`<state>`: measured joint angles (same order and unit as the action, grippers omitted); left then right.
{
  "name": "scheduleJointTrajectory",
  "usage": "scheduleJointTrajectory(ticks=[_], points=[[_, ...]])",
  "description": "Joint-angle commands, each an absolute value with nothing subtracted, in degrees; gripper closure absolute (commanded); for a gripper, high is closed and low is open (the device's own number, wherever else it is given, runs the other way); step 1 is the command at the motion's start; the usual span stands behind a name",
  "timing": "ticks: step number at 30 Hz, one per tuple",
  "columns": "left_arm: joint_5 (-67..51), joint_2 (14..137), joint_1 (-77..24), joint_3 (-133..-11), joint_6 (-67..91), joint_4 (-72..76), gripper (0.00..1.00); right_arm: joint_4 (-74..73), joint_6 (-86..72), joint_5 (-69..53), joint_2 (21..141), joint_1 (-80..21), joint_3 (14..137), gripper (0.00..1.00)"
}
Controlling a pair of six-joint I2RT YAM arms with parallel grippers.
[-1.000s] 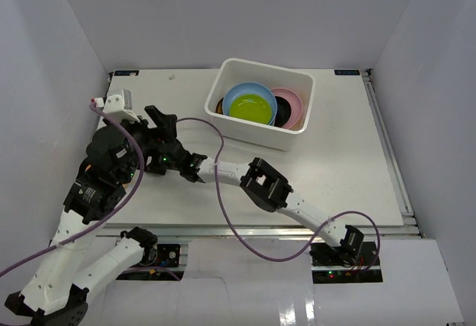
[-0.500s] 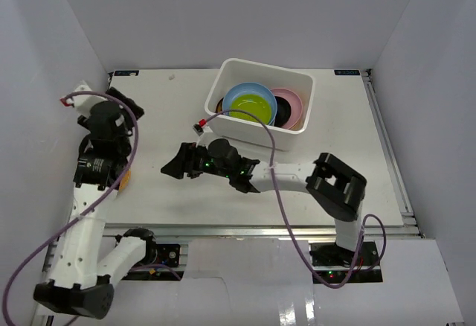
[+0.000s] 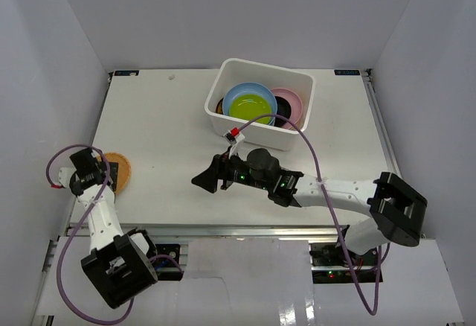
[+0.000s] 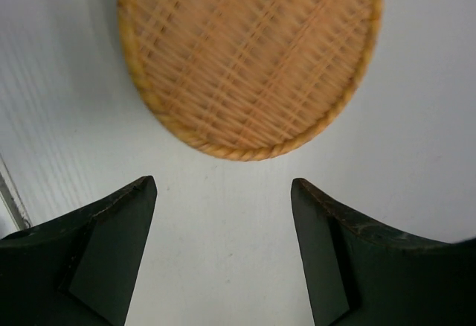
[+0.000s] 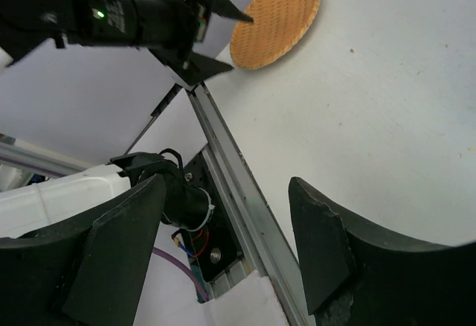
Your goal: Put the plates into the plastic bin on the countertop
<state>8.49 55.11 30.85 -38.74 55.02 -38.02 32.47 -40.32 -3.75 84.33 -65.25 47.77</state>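
The orange woven-look plate (image 3: 122,167) lies flat at the left edge of the countertop (image 3: 163,117). My left gripper (image 3: 108,176) is open and empty at its left side. In the left wrist view the plate (image 4: 249,50) lies just ahead of the open gripper (image 4: 223,184), not between the jaws. My right gripper (image 3: 208,179) is open and empty over the table's middle, pointing left. It sees the plate (image 5: 277,22) from afar. The plastic bin (image 3: 297,138) holds the blue (image 3: 249,91), lime green (image 3: 251,109), pink (image 3: 291,101), black (image 3: 284,112) and brown-gold (image 3: 220,106) plates. The yellow plate and mint dish are hidden.
The metal rail (image 5: 238,184) runs along the front edge below my right gripper (image 5: 227,184). White walls stand close on the left, back and right. Purple cables loop off both arms. The left arm's fingers (image 5: 195,64) show beside the woven plate.
My left arm has swung down from the back left to the near left edge, its gripper now at the woven plate. My right arm has drawn back rightward to the table's middle.
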Motion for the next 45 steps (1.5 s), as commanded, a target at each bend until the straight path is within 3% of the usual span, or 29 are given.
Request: scheduleJointTrajectory(ticks=[1,6,14,20,27,31,32,38,45], points=[[3.16,52.83,32.08,-35.43,60.64,-38.67,0.15,31.73,-34.82,-2.02,79.46,-65.13,47.03,0.26],[4.06,50.37,33.13,-28.23,60.12,-32.29,0.09,30.41,-33.31,-6.14,77.17,-63.37,46.76,0.26],[5.63,48.16,33.66,-20.93,58.27,-22.6,0.08,28.48,-31.73,-7.38,75.5,-62.32,45.35,0.26],[3.6,50.27,34.19,-16.79,59.15,-12.49,0.26,27.77,-31.55,-8.35,75.5,-61.52,44.3,0.26],[3.52,56.51,34.54,-16.08,59.68,-7.12,0.3,27.16,-31.38,-8.96,75.67,-60.82,43.42,0.26],[2.99,58.97,34.63,-15.21,59.77,-4.49,0.54,26.81,-31.38,-9.05,74.8,-60.47,42.63,0.26],[2.81,58.97,34.54,-14.94,59.59,-3.7,0.71,26.55,-31.38,-8.97,74.62,-60.12,42.54,0.26],[2.2,56.95,34.54,-14.94,58.1,-3.61,1.0,25.75,-31.2,-8.79,72.86,-58.98,42.36,0.26],[-4.72,55.82,34.54,-13.71,56.34,-1.5,1.0,24.61,-30.5,-7.65,69.97,-58.45,42.19,0.27]])
